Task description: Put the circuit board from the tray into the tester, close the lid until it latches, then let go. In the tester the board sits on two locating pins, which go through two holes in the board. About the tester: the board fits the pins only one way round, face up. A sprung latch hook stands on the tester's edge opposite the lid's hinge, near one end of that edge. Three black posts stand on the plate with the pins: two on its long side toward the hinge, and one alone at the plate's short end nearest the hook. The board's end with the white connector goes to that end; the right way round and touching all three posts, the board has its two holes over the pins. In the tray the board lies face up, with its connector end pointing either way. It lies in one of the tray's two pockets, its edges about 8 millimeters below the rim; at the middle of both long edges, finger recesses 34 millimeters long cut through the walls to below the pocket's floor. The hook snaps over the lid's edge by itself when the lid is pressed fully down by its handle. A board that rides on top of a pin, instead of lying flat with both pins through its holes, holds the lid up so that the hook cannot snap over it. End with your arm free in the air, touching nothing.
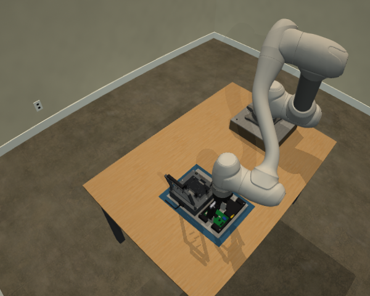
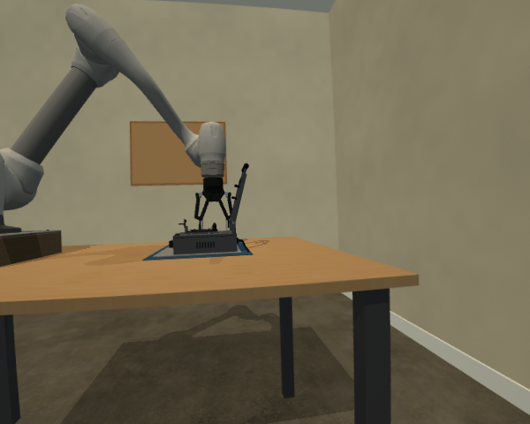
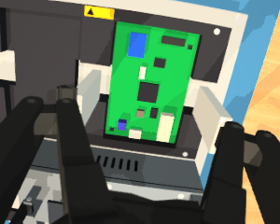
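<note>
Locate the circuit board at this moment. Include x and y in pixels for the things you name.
In the wrist view, the green circuit board (image 1: 220, 217) (image 3: 151, 84) lies in the tray's (image 3: 95, 44) right-hand pocket, between the gripper's open fingers, right of the yellow warning label (image 3: 99, 12).
</note>
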You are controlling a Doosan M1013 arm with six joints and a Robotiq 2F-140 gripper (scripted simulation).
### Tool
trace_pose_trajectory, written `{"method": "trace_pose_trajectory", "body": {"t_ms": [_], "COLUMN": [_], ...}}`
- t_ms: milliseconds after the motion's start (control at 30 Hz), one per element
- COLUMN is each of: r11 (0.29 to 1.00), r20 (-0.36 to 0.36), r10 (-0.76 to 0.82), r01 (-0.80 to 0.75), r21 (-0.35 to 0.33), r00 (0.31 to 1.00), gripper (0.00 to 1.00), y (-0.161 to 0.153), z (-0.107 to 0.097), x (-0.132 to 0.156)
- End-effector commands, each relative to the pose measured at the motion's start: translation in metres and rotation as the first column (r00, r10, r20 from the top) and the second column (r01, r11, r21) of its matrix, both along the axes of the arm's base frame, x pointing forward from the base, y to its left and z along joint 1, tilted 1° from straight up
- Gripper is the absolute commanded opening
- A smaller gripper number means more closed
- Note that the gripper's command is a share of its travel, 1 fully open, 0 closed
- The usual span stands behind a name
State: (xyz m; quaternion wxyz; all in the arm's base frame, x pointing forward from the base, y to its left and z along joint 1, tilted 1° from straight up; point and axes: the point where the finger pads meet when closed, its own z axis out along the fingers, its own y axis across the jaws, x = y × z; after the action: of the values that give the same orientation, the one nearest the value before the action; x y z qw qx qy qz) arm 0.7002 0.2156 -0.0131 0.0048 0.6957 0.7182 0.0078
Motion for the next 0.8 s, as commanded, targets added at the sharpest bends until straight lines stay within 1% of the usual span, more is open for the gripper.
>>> {"method": "trace_pose_trajectory", "body": {"t_ms": [0, 333, 767], "r11": [1.000, 1.000, 1.000], "r20": [0.000, 0.000, 0.000], "r10": [0.002, 0.002, 0.002], "r01": [-0.002, -0.002, -0.002], "r21": [-0.004, -0.004, -0.004], "r00": [1.000, 1.000, 1.000], "gripper": [0.58, 0.58, 0.58], "y": [-0.0009, -0.0009, -0.0010], "z": [-0.0022, -0.0040, -0.0113], "x": [-0.0008, -0.0008, -0.0006]}}
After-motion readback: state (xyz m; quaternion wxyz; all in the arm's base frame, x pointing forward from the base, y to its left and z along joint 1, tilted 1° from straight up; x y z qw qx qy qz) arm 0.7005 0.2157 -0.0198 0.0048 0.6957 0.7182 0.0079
